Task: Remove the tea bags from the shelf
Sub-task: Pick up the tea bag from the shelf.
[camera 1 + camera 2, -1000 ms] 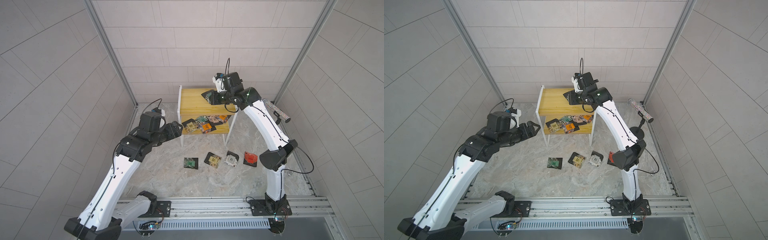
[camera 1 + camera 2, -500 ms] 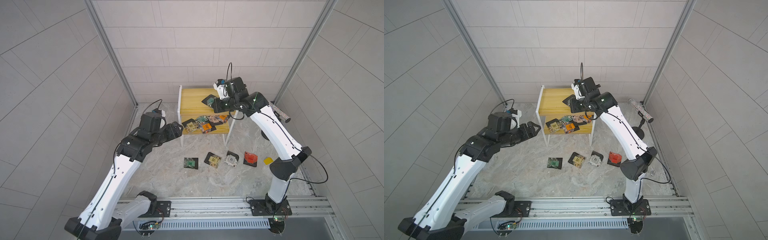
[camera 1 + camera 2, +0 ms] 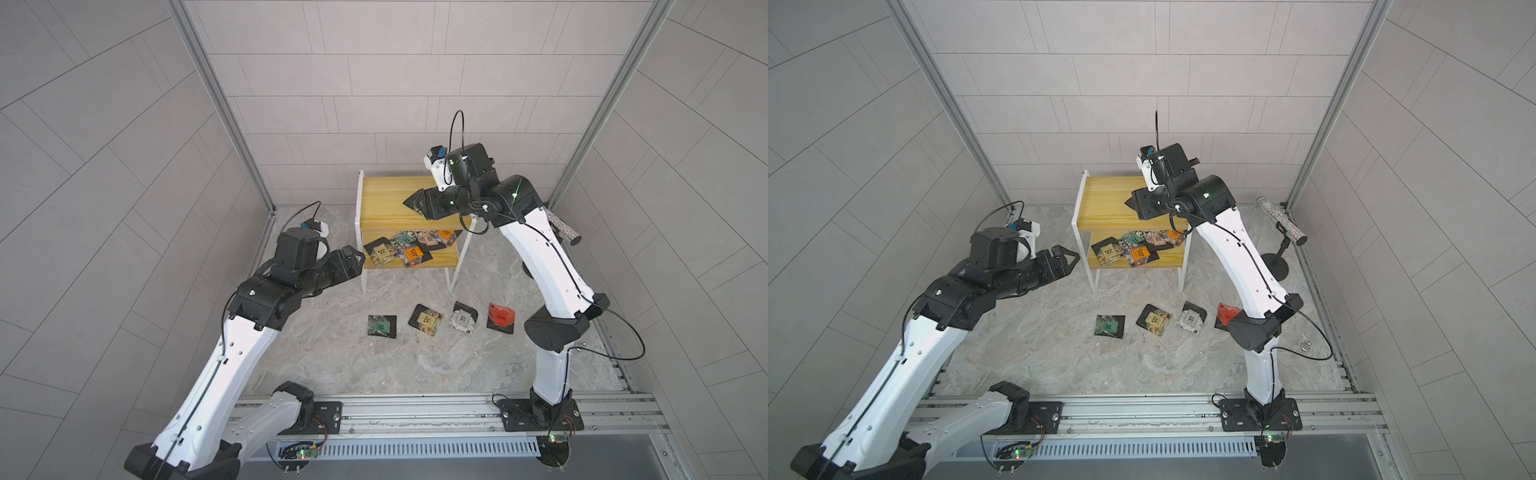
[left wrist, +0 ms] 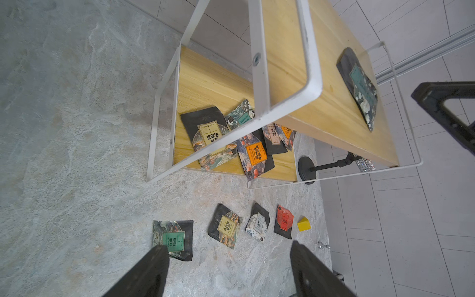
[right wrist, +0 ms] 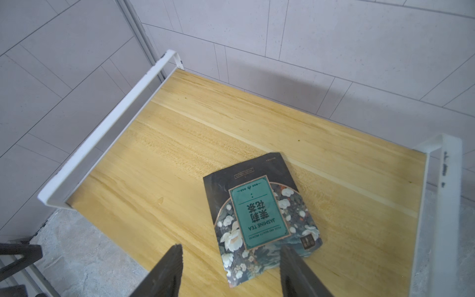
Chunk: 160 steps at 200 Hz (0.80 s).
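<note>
While a teal tea bag lies on the shelf's top board, right jaws hang spread over its edge — probably to pinch it — left jaws wide beside the lower pile.

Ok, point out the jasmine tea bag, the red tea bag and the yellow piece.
jasmine tea bag [image 5: 259, 213], right wrist view, teal label.
red tea bag [image 3: 501, 316], in a top view, red label.
yellow piece [image 4: 304, 225], left wrist view, its middle.
</note>
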Each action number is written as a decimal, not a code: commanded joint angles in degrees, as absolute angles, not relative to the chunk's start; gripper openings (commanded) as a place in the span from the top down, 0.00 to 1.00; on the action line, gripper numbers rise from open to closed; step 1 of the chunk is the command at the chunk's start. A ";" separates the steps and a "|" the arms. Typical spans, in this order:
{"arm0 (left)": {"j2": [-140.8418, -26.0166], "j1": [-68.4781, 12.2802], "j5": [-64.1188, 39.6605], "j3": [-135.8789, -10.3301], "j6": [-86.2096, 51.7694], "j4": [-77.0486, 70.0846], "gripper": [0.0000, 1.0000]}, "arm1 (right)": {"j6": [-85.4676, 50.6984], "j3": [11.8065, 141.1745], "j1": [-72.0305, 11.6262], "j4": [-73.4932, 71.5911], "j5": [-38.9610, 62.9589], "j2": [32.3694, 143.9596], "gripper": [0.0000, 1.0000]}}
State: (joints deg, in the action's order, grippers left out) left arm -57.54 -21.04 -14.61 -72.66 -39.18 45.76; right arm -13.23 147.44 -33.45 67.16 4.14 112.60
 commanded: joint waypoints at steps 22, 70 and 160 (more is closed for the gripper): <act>-56.84 -21.27 -14.28 -72.07 -38.76 45.76 0.18 | -9.49 151.17 -33.40 70.67 1.62 115.61 0.31; -57.30 -21.29 -14.36 -71.64 -38.67 45.68 0.18 | -8.35 151.42 -33.44 70.40 1.99 117.39 0.33; -57.08 -21.27 -14.24 -70.47 -38.77 45.11 0.18 | -8.43 150.19 -33.05 70.75 2.99 119.18 0.34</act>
State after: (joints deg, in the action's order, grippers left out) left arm -57.56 -21.04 -14.57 -71.05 -39.13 45.74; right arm -8.75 150.87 -33.34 68.82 2.72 118.65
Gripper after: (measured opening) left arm 0.821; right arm 0.670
